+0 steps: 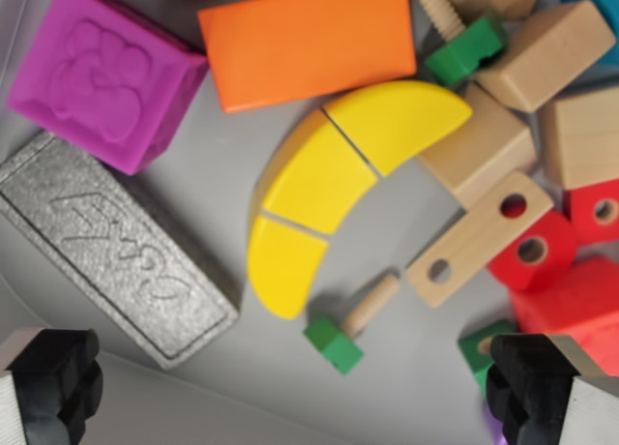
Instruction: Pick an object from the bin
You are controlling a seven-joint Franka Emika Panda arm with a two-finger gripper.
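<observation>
Claw: the claw (295, 387) stands wide open with nothing in it, its two black pads at the bottom corners of the wrist view, hanging over the bin floor (222, 189).
Likely target: the task names no one object; the yellow wooden banana (334, 179) lies nearest the middle of the view, so I judge it the natural pick. It rests flat on the grey floor, in three sliced sections.
Neighbours: the orange block (309, 41) sits just above it, a wooden slat with holes (479, 237) near its right side, and a green-headed peg (353, 321) just below its lower tip.
Long axis: a curved arc, running from the lower tip near the wrist view's bottom centre up to the upper tip at the right; the hollow side faces down and right.
Doing it well: I'd centre over the middle section, turn the pads across the arc's width, and come down clear of the peg.
Risk: the sections may part if gripped at a seam.
</observation>
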